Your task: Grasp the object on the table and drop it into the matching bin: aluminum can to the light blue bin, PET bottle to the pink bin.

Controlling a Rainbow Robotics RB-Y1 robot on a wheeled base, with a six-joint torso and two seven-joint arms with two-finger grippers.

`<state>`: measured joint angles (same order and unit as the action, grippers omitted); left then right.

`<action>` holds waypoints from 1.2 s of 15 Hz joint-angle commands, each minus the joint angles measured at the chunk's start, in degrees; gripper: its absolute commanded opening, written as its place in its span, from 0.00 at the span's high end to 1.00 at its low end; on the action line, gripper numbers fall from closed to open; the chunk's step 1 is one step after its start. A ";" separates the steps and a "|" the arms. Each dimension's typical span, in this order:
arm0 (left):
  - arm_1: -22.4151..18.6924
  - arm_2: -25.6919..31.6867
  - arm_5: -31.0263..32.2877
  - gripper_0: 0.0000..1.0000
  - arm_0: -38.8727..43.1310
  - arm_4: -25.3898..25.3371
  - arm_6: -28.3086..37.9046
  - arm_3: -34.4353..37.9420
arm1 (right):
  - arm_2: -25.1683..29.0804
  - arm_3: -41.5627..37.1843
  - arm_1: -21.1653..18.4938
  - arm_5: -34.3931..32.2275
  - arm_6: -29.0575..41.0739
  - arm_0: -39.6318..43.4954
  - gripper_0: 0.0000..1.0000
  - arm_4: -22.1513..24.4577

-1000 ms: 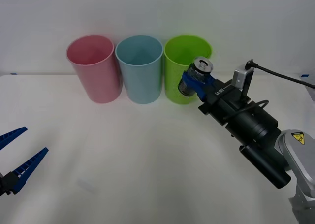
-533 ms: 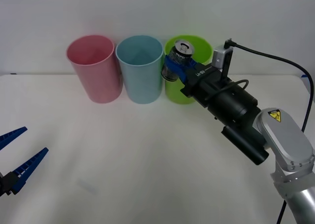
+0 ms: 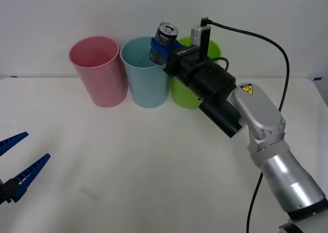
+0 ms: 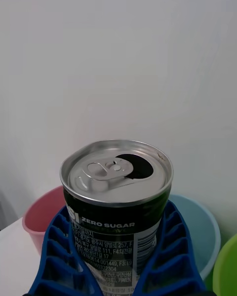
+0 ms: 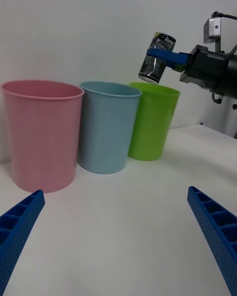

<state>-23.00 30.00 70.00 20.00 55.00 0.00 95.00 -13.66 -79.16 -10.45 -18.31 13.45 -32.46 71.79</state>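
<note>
1. Centrally, the aluminum can (image 3: 164,42) is off the table (image 3: 154,166), held in the air and tilted, its opened pull-tab top (image 4: 116,170) facing up toward the right wrist camera.
2. The right gripper (image 3: 163,47) pinches the can between its blue ribbed fingers (image 4: 170,249), one on each side of the label.
3. In the front view the can hangs above the right-hand part of the light blue bin (image 3: 145,71), at the edge nearest the lime green bin (image 3: 193,89); the left wrist view places it nearer the gap between those two rims, so whether it is truly over the blue opening cannot be settled.
4. Progress, as a judgement: pick-up and lift are done, carry is nearly done; what is left is a last alignment over the blue bin and the release.
5. The pink bin (image 3: 98,69) stands beside the blue one and plays no part for a can.
6. The left gripper (image 3: 18,166) waits well above the table at its near left, fingers spread, holding nothing.
7. Hidden: the can's lower body sits behind the fingers, part of the green bin is covered by the right arm, and the bins' insides cannot be seen to the bottom.
</note>
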 commanded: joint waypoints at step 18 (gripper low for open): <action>0.00 0.00 0.00 0.00 0.00 0.00 0.00 0.00 | 1.79 22.21 8.78 8.81 -5.19 -16.85 0.89 1.86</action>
<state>-23.00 30.00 70.00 20.00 55.00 0.00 95.00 -11.86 -56.99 -1.68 -9.49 8.28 -49.33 73.65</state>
